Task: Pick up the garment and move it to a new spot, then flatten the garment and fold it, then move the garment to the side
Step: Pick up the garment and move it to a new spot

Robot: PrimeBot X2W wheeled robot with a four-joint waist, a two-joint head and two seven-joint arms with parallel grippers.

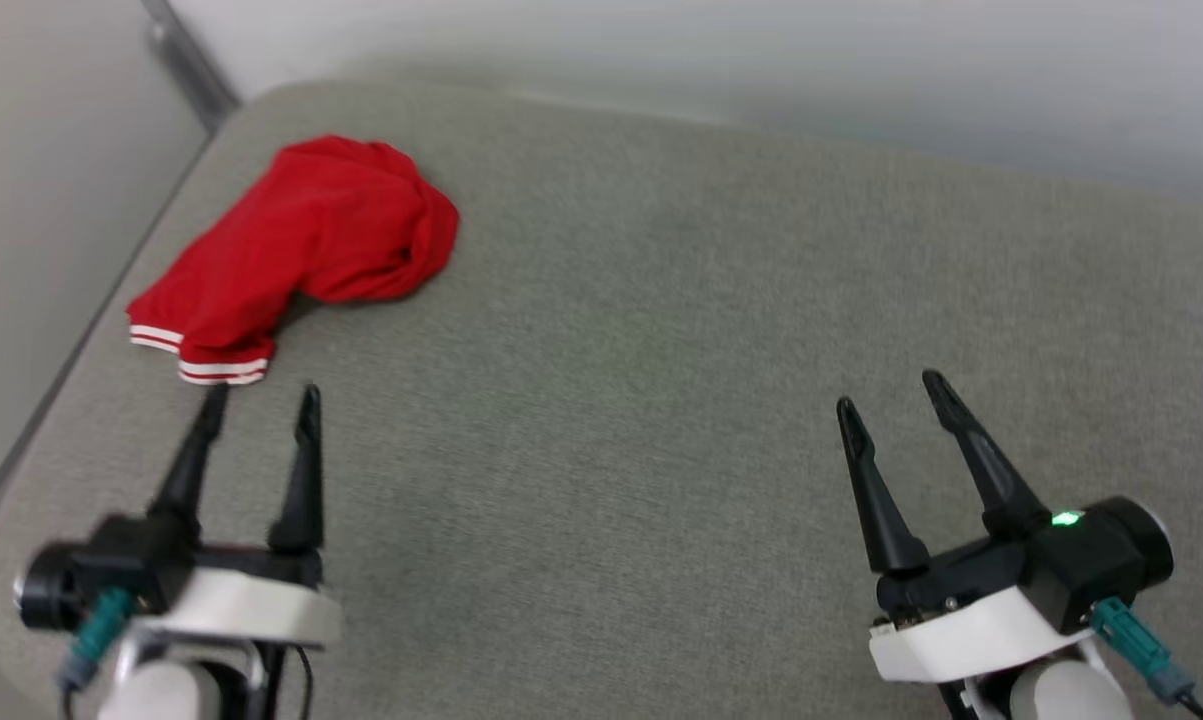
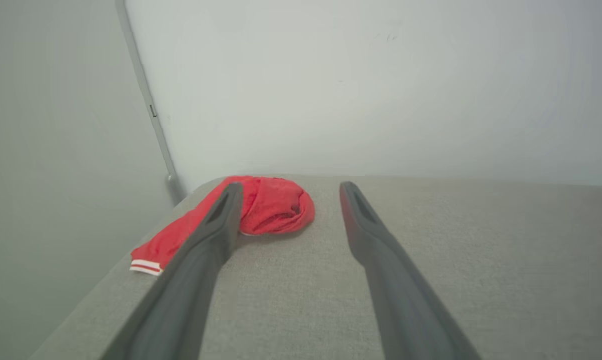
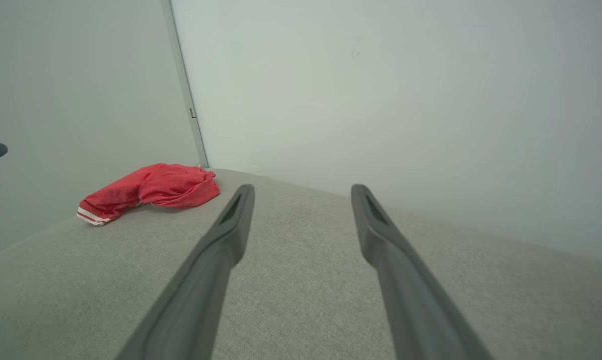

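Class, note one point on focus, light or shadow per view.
Head view: soft focus, a green lamp glows on the right tool, garment casts a shadow. Left wrist view: near fingers blurred, garment sharper. Right wrist view: flat, even light on the wall.

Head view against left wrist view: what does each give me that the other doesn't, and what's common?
Head view adds: the right gripper, open, on the right side of the table, well away from the garment, and the garment's whole outline from above.
Left wrist view adds: the pale wall rising high behind the table, and the garment's low side profile, partly behind one finger.
Both: the open left gripper, just short of the crumpled red garment near the table's far left corner.
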